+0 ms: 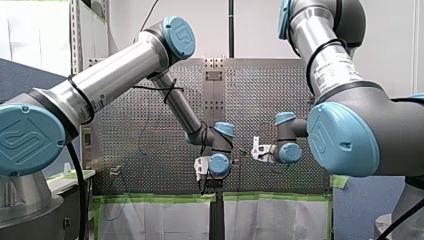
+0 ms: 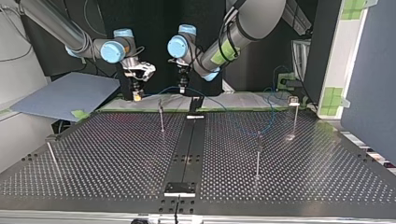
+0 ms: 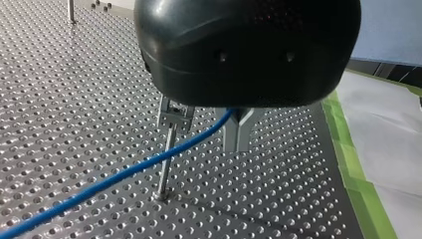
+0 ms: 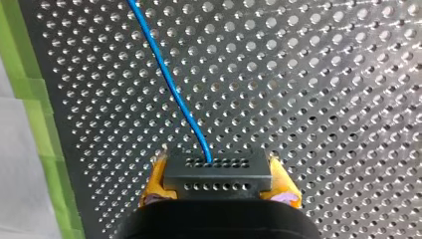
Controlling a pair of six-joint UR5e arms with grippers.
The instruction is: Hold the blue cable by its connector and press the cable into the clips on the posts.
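My right gripper [image 4: 219, 183] is shut on the dark connector block [image 4: 217, 169], one yellow pad on each side. The blue cable [image 4: 169, 79] leaves the block and runs ahead over the perforated table. My left gripper [image 3: 235, 142] has its metal fingers shut on the blue cable [image 3: 124, 174], which slopes away beneath it. Close beside those fingers stands a thin post with a clip [image 3: 174, 110]; the cable passes just in front of it, below the clip. In the top view my right gripper [image 2: 136, 92] and my left gripper [image 2: 182, 86] hang side by side over the table's far edge.
More clip posts stand on the table: one at the right [image 2: 258, 154], one at the far right [image 2: 294, 112], and one at the left [image 2: 50, 149]. Green tape [image 3: 358, 169] edges the table. A grey board [image 2: 70, 93] lies beyond the far left corner.
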